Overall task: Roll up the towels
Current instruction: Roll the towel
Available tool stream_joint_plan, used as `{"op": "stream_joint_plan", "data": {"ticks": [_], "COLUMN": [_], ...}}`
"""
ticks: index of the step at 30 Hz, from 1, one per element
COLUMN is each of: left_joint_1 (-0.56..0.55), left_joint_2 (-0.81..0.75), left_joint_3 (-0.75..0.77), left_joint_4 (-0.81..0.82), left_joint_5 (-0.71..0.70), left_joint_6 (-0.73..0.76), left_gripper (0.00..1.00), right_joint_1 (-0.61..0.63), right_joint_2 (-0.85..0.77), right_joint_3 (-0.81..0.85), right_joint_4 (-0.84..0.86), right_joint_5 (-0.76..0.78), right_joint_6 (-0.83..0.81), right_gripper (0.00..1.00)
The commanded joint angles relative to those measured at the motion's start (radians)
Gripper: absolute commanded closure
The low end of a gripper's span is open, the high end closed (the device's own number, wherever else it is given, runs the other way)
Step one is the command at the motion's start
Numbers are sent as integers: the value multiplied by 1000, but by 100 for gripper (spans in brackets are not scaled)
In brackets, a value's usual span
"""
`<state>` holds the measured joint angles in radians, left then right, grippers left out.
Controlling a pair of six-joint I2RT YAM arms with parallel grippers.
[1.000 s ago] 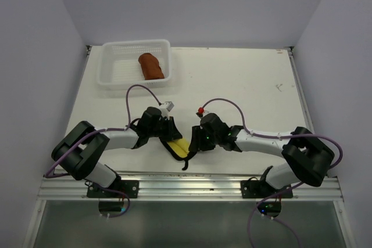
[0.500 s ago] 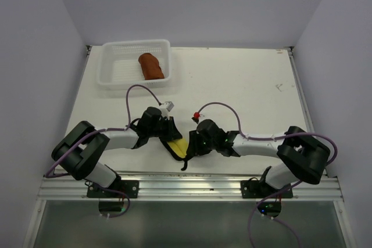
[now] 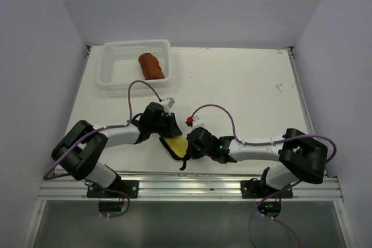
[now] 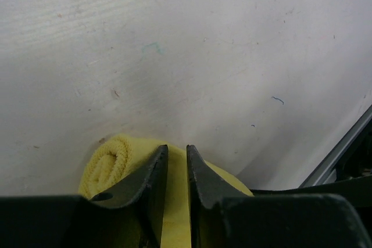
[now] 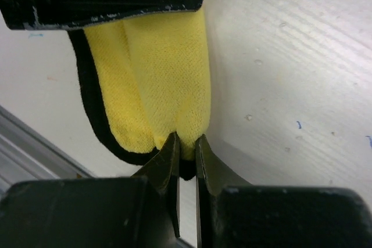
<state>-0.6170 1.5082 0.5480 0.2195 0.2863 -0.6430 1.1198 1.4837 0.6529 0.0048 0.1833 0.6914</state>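
While the overhead view shows only a sliver of the yellow towel [image 3: 178, 145] between my two wrists near the front edge of the table [image 3: 244, 85], my wrist cameras show far more of it. From my left wrist I see one end wound into a small roll, lying just left of my left gripper [image 4: 176, 154], whose jaws stand almost together with yellow cloth in the slit between them. From my right wrist I see the towel folded lengthwise, its dark hem [image 5: 87, 94] curving down one side, and my right gripper [image 5: 185, 143] is clamped on the near end, where the hem meets the yellow. Only the overhead view shows the rust-brown towel [image 3: 151, 65], rolled and lying in the white basket [image 3: 136, 45] at the far left. Both my arms lie low, forearms angled inward, wrists nearly meeting over the yellow towel.
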Motion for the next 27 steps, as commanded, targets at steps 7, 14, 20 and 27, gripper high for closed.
{"op": "stream_joint_plan", "data": {"ticks": [7,14,20,27], "left_joint_1": [78,102,102,100], "left_joint_2": [12,30,12,-55], "left_joint_3": [231,349,320,231], "left_joint_4": [-201,-264,-250,-236], "left_joint_5": [-107,-76,-44,-21], "left_joint_6": [77,97,77,55], "left_gripper": [69,68,69,69], "right_joint_1": [103,230,345,454], "right_joint_2": [-10,107,283,441], "right_joint_3": [42,160,338,503], "right_joint_4": [-146,-265,-495,-653], "right_joint_5": [415,649,823,904], "right_joint_6": [-65,-79,-43,-58], "right_gripper": [100,100,100,100]}}
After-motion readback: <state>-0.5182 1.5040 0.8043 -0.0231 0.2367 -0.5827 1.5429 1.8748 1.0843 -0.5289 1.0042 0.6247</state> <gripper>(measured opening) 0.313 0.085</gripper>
